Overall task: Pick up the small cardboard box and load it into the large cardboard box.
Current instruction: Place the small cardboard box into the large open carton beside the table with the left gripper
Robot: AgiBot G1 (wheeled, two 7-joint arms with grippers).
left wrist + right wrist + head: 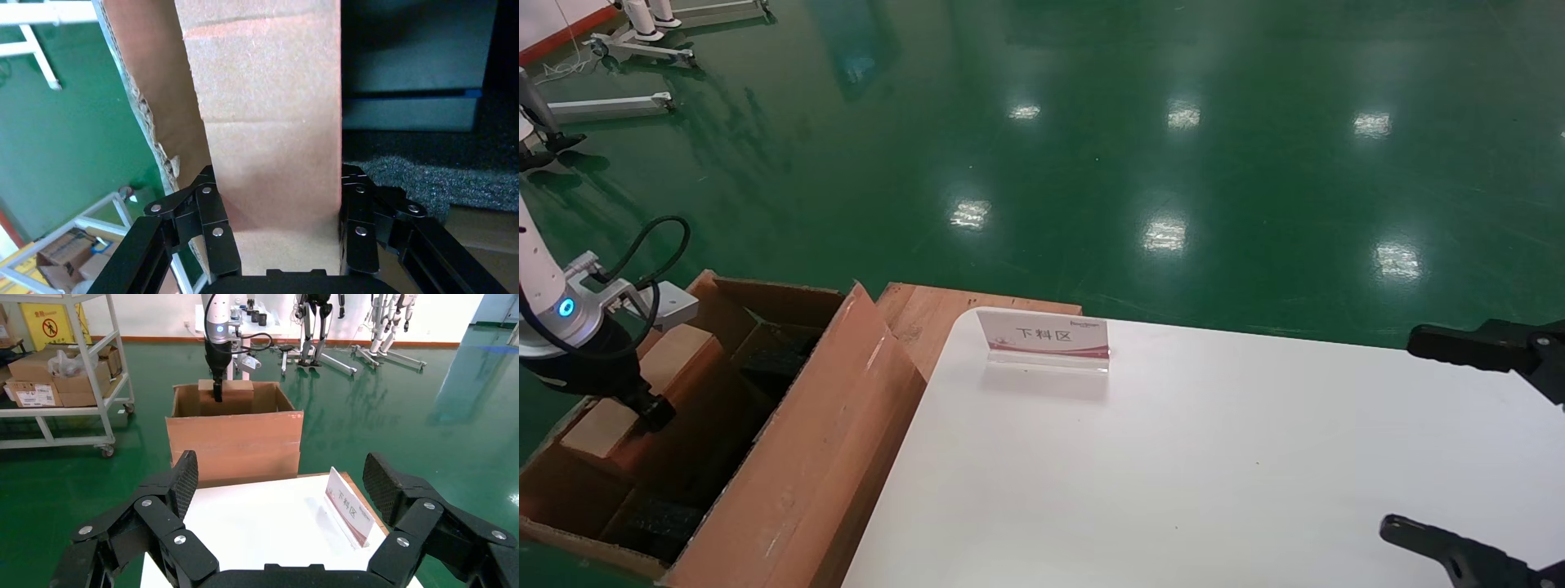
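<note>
The small cardboard box (pixel 678 359), reddish-brown with a tan top, hangs upright inside the large cardboard box (pixel 838 425) at the left, beside the table. My left gripper (pixel 654 412) reaches down into the carton and is shut on the small box. In the left wrist view the small cardboard box (pixel 272 122) fills the space between both fingers (pixel 214 214), close to the large box's torn wall (pixel 153 79). Black foam (pixel 422 177) lies below. My right gripper (pixel 1397 434) hangs open and empty over the table's right side. In the right wrist view that gripper (pixel 280 471) faces the large cardboard box (pixel 235 441).
The white table (pixel 1214 457) carries a small sign stand (pixel 1046 336) near its far left corner. A wooden board (pixel 928 310) sticks out between table and carton. Black foam blocks (pixel 658 518) line the carton's bottom. A cart with boxes (pixel 61 373) stands beyond on the green floor.
</note>
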